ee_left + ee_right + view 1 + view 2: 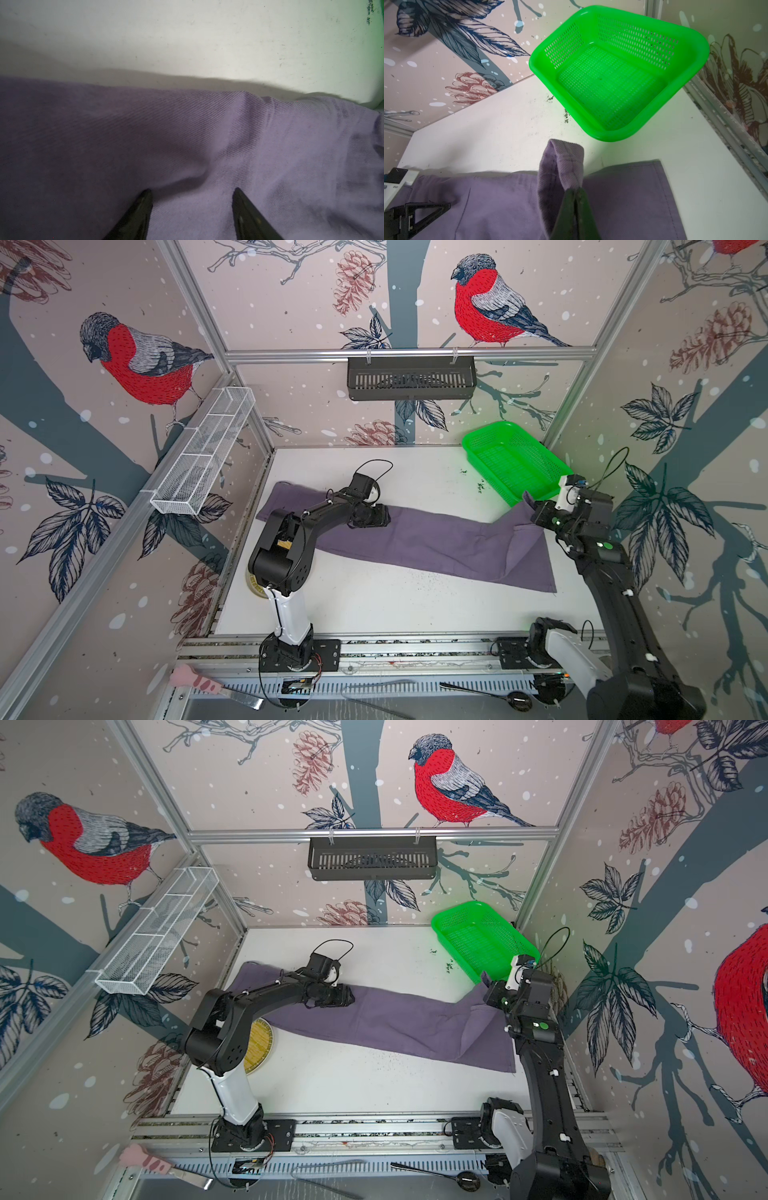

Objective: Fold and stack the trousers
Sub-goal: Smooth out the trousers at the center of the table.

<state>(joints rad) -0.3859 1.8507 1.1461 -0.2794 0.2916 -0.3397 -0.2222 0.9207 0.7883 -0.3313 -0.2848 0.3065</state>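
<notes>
The right gripper is closed on a raised corner of the trousers, which lie spread below both tools. The left gripper, half open, rests its tips on the cloth. Better carry the corner over slowly toward it.

Dusty purple trousers — stretched flat across the table, one corner raised in a pinched fold.

hidden: yellow disc — half under left arm | cut off: trousers — wrist-view edges
</notes>
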